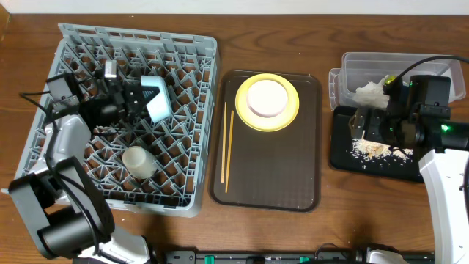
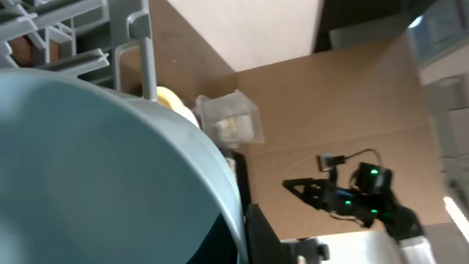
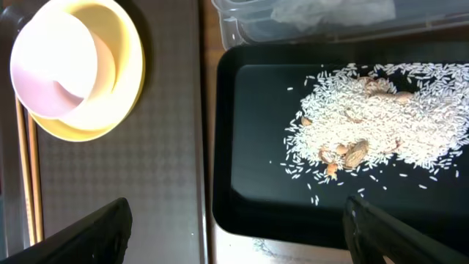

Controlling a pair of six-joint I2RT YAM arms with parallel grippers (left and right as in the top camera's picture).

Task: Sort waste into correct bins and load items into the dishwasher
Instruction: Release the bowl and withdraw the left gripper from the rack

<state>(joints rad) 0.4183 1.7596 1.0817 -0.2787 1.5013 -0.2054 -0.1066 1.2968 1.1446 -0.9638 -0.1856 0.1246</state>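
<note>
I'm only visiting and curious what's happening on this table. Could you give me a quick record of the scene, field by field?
Dish rack: light blue bowl on edge, pale cup
Left hand: at the bowl's rim; grip hidden
Brown serving tray: yellow plate carrying white bowl; chopsticks alongside
Black tray: rice and food scraps
Clear tub: crumpled paper
Right hand: open, above black tray's edge
</note>
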